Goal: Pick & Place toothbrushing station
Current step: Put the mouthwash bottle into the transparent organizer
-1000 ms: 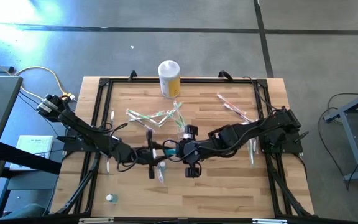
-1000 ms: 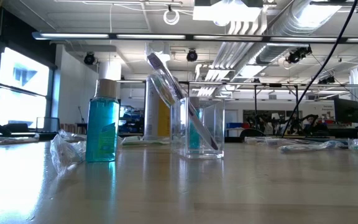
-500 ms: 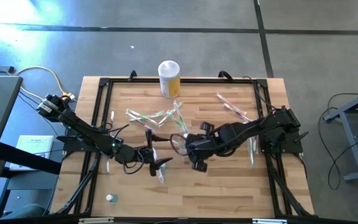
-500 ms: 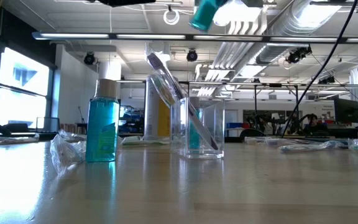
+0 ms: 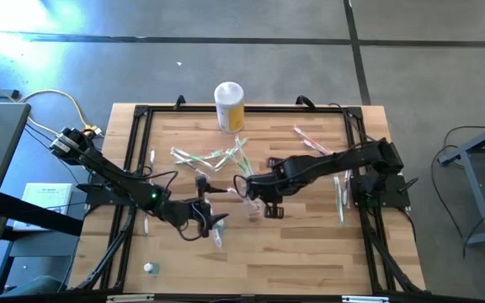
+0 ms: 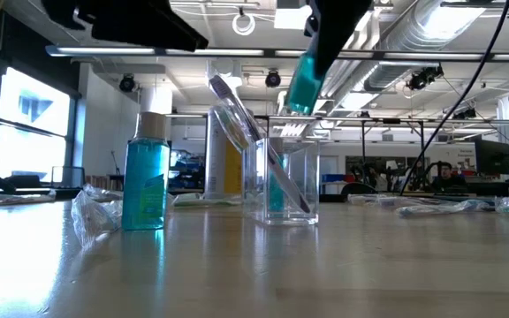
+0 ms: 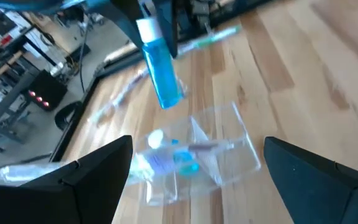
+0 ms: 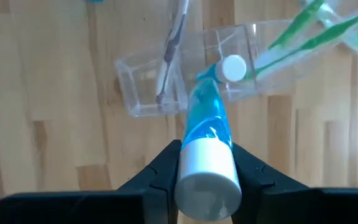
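Note:
The clear plastic cup [image 8: 160, 93] stands mid-table [image 6: 285, 181] with one toothbrush [image 6: 237, 119] leaning in it and something teal inside. My right gripper [image 5: 258, 200] hangs over the cup, shut on a blue tube [image 8: 204, 118] with a white cap. My left gripper [image 7: 197, 142] is wide open to the cup's near left [image 5: 210, 220], pointing at it and touching nothing. Loose toothbrushes lie flat on the table: green ones [image 5: 205, 156] and pink ones [image 5: 314, 141]. My right gripper pinches the blue tube at its white-capped end [image 8: 207, 163] between the two fingers. The fingers come from above, slanting down. The tube hangs tilted below them, lifted clear, and its lower end [image 6: 300, 95] is just above the cup's rim.
A yellow canister with a white lid [image 5: 230, 105] stands at the far edge. A small teal bottle [image 6: 144, 181] stands near the front left [image 5: 150, 268]. More toothbrushes lie by the right rail [image 5: 340, 195] and the left rail [image 5: 151, 158], and a crumpled wrapper [image 6: 91, 216] lies beside the bottle.
My right gripper has come down with the blue tube, tipping to point more steeply downward. In the low view the tube has dropped in from the top to just over the cup. My left gripper has tipped down a little and stays beside the cup.

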Robot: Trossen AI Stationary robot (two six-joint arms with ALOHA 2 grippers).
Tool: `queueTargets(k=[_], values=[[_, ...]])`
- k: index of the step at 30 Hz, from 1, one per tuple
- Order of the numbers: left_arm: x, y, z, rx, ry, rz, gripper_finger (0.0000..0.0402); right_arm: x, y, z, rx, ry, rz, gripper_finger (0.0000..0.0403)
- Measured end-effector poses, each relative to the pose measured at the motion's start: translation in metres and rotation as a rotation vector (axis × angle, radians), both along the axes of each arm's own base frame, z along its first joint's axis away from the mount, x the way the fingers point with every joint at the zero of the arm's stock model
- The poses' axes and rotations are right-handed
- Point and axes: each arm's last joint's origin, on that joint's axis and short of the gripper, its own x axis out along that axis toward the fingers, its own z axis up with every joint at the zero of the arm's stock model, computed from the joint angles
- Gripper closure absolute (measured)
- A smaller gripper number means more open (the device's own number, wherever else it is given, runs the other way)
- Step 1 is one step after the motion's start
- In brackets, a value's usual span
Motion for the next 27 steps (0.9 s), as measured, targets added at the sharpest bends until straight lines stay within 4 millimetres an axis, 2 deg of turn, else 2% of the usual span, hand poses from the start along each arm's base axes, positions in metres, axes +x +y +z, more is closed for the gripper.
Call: queueTargets(k=[6, 12, 17, 23, 27], values=[[-0.009, 0.003, -0.002, -0.085, 0.077, -0.023, 0.0046, 0.005, -0.001, -0.006, -0.020, -0.029, 0.093, 0.0321], [-0.037, 0.014, 0.020, -0.312, 0.140, -0.125, 0.0046, 0.007, -0.001, -0.012, -0.040, -0.014, 0.152, 0.0321], [-0.057, 0.021, 0.034, -0.436, 0.171, -0.193, 0.0046, 0.018, -0.005, -0.029, -0.053, 0.025, 0.193, 0.0321], [-0.061, 0.023, 0.036, -0.452, 0.174, -0.202, 0.0046, 0.027, -0.013, -0.047, -0.065, 0.067, 0.203, 0.0321], [-0.060, 0.022, 0.032, -0.442, 0.197, -0.196, 0.0046, 0.028, -0.014, -0.045, -0.070, 0.060, 0.203, 0.0321]])
